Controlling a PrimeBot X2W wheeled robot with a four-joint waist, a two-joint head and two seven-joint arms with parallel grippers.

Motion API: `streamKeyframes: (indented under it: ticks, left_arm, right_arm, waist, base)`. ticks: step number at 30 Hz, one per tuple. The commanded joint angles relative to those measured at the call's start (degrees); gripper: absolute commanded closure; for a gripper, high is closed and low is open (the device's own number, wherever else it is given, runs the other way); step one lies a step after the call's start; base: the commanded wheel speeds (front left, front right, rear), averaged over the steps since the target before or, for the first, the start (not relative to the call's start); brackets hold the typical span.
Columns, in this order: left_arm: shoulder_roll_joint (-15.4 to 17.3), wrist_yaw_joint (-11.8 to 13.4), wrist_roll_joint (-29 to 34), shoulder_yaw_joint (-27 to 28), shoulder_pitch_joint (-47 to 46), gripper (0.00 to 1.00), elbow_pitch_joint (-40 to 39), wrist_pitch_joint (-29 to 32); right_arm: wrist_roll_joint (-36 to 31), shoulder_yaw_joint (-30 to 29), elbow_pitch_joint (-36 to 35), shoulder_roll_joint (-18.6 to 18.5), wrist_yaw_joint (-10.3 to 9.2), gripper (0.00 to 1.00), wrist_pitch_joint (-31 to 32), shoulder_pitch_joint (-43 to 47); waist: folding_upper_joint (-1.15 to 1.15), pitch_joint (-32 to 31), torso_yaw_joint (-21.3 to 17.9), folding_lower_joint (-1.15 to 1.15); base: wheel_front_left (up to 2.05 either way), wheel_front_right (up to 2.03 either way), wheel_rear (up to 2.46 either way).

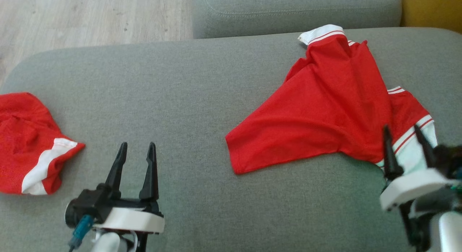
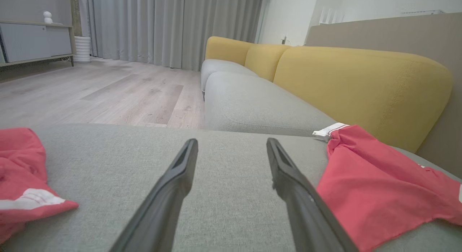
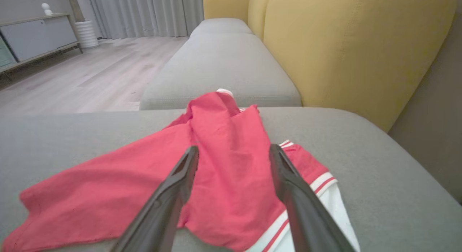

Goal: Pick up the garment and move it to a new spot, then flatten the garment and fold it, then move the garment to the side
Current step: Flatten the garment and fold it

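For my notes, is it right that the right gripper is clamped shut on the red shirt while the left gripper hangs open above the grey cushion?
Not quite: the right gripper stands open over the red shirt, gripping nothing, as the right wrist view shows. The rest holds.

Garment (image 1: 325,111), 2 o'clock: thin red cloth, smooth knit, faint sheen; white cuffs with red stripes.
Second garment (image 1: 25,140), 9 o'clock: red cloth, mesh-like texture, white band.
Seat cushion (image 1: 180,86): grey woven fabric, coarse, matt.
Backrest (image 2: 361,86): yellow fabric, matt.
Floor (image 1: 90,17), 11 o'clock: pale wood planks, matt.
Left hand (image 1: 137,146) and right hand (image 1: 401,129): dark matt plastic fingers, smooth white shells.
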Motion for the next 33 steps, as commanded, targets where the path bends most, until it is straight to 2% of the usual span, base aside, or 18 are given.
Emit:
streamKeyframes:
  ticks: [1,4,8,13,18,24,31,33]
  left_arm:
    - [0.9,0.4,-0.4,1.7,-1.6,0.00,-1.5,-0.3]
    - [0.7,0.0,0.1,0.3,-1.4,0.00,-0.6,0.2]
    - [-1.1,-1.8,0.7,-4.1,-3.1,0.00,1.6,2.7]
    - [-4.0,-4.1,0.0,-10.8,-7.9,0.00,8.0,6.4]
    - [-5.5,-4.7,-2.7,-14.9,-13.0,0.00,15.1,8.7]
    - [-5.8,-1.8,-6.0,-18.8,-16.9,0.00,22.4,12.5]
    - [-5.8,2.6,-10.3,-22.6,-19.4,0.00,26.0,12.5]
    - [-5.8,3.4,-11.0,-23.2,-20.0,1.00,26.9,11.9]
  right_arm:
    - [0.7,2.0,-1.3,-0.3,0.43,0.00,-1.3,-0.8]
    - [1.9,4.0,0.2,-0.3,0.43,0.00,-2.9,-0.2]
    - [2.4,5.1,0.9,-0.2,0.43,0.00,-3.6,-0.7]
    - [2.5,6.5,1.0,-0.2,0.43,0.00,-3.9,-1.7]
    - [3.2,7.5,1.4,-0.2,0.43,0.00,-4.5,-2.6]
    - [4.0,8.1,1.9,-0.2,0.43,0.00,-5.3,-3.5]
    - [4.5,8.1,2.1,-0.2,0.43,0.00,-5.9,-3.9]
    - [4.7,8.2,2.1,-0.2,0.43,0.00,-5.9,-3.9]
  waist:
    - [0.00,-0.2,0.0,0.01]
    - [0.00,-0.4,-0.2,0.01]
    - [0.00,0.4,-0.6,0.01]
    - [0.00,1.9,-2.0,0.01]
    - [0.00,3.3,-4.5,0.01]
    - [0.00,4.6,-7.6,0.01]
    - [0.00,5.1,-9.2,0.01]
    - [0.00,5.0,-9.1,0.01]
  base:
    - [0.00,0.00,0.00]
    - [0.00,0.00,0.00]
    - [0.00,0.00,0.00]
    - [0.00,0.00,0.00]
    - [0.00,0.00,0.00]
    - [0.00,0.00,0.00]
    - [0.00,0.00,0.00]
    - [0.00,0.00,0.00]
